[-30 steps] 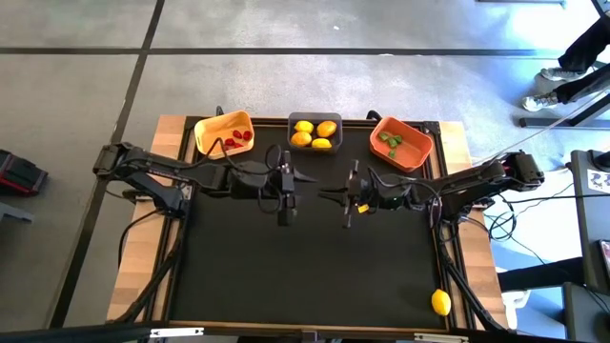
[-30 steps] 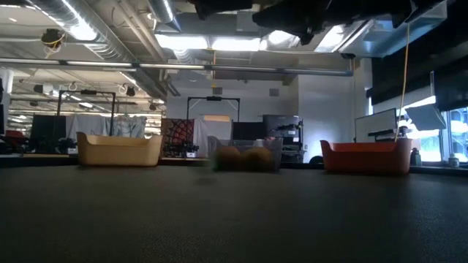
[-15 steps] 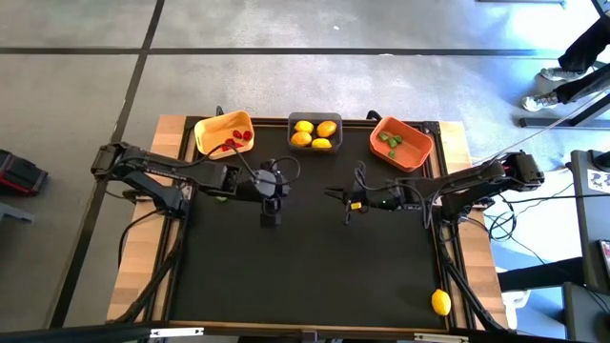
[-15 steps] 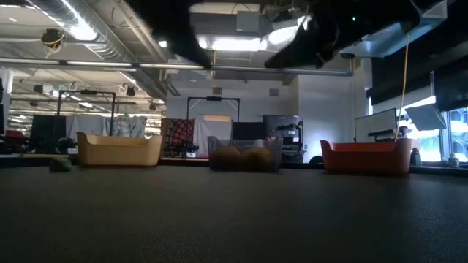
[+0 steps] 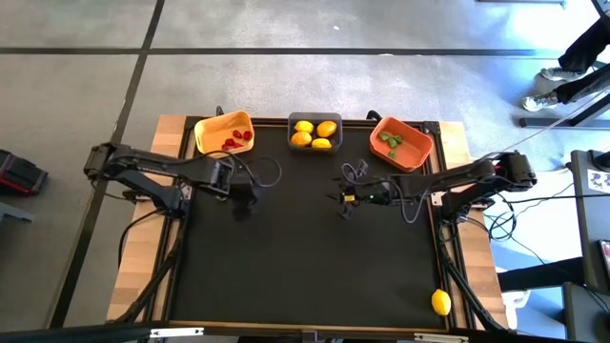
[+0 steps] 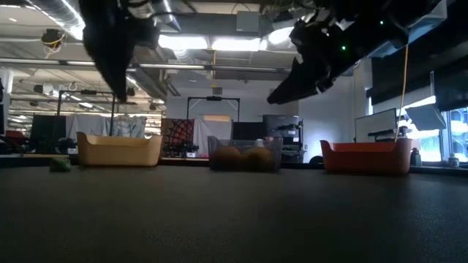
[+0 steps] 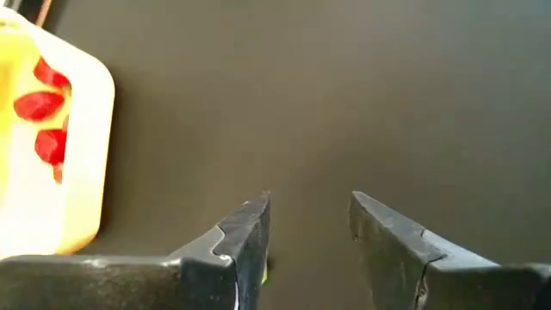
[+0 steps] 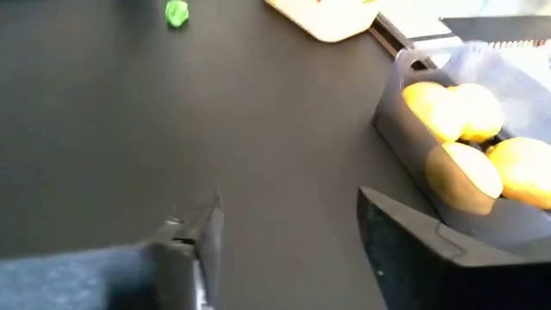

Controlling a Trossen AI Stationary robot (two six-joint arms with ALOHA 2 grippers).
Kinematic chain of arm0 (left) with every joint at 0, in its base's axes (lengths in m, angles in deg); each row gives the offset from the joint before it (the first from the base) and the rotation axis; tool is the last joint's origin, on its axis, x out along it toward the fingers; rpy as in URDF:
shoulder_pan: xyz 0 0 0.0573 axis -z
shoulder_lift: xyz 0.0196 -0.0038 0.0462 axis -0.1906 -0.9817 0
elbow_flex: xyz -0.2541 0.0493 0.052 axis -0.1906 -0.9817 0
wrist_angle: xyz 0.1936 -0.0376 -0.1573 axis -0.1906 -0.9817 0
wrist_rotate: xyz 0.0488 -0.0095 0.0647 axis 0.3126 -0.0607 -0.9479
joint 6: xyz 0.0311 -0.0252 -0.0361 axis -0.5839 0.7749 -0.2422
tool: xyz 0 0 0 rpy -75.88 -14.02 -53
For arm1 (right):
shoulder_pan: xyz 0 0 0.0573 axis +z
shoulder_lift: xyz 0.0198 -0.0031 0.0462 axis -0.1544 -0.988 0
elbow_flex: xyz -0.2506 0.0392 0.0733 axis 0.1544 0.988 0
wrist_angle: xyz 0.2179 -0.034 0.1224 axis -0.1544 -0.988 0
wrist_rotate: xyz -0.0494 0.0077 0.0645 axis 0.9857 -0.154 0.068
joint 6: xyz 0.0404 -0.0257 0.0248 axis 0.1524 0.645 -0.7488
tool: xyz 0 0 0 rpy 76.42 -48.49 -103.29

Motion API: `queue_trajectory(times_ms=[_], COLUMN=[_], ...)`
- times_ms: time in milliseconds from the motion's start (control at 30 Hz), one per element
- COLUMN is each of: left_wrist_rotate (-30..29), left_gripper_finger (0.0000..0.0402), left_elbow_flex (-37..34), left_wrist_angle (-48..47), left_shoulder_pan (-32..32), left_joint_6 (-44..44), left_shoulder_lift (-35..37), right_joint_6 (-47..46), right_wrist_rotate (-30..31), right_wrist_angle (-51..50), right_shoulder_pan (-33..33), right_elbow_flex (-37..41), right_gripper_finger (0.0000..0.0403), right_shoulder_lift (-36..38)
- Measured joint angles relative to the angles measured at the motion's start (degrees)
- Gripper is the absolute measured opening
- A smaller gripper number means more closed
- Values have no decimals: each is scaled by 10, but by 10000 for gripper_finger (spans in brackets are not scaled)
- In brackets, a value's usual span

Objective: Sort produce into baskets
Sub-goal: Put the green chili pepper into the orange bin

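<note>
Three baskets stand along the far edge: a yellow-orange one (image 5: 225,133) with red pieces, a dark grey one (image 5: 315,132) with yellow lemons (image 8: 465,138), and an orange one (image 5: 400,143) with green pieces. A green piece (image 8: 176,13) lies on the black mat in front of the yellow-orange basket. It also shows at the low view's left (image 6: 60,165). My left gripper (image 7: 310,232) hangs open over the mat near that basket, with nothing between its fingers. My right gripper (image 8: 288,250) is open above the mat in front of the grey basket, and holds nothing.
One lemon (image 5: 440,303) lies at the table's near right corner, on the wooden edge beside the mat. The black mat (image 5: 305,257) stretches bare between the grippers and the near edge. A person's legs (image 5: 572,67) show beyond the far right corner.
My left gripper has gone toward the table's left edge, from in front of the grey basket to in front of the yellow-orange one. In the low view a green piece now lies on the mat at the left, where none showed a second ago.
</note>
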Motion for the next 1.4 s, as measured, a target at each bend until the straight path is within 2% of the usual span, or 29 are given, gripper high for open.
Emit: queue_trajectory(times_ms=[133,233,500,733,967,1100,1233,1400], left_wrist_rotate=[2,2,41,45,47,47,50,68], left_gripper_finger=[153,161,234,245,245,245,245,226], left_elbow_flex=[-30,-53,-117,-176,-215,-237,-262,-272], left_wrist_angle=[-2,-14,-15,-20,40,55,111,123], left_shoulder_pan=[-13,-37,-84,-88,-92,-111,-127,-140], left_joint_6=[15,75,224,288,272,258,229,211], left_shoulder_lift=[0,-2,-2,-2,-2,-2,-1,0], right_joint_6=[2,2,2,3,5,5,5,5], right_wrist_rotate=[-3,-3,-3,-3,-3,-3,-3,-3], right_wrist_angle=[-4,-4,-7,-15,-15,-15,-14,-14], right_shoulder_pan=[0,0,0,0,0,0,0,0], right_elbow_flex=[0,0,0,0,0,0,0,0], right_gripper_finger=[243,254,257,257,257,257,257,257], right_shoulder_lift=[-14,-18,-18,-18,-18,-18,-18,-18])
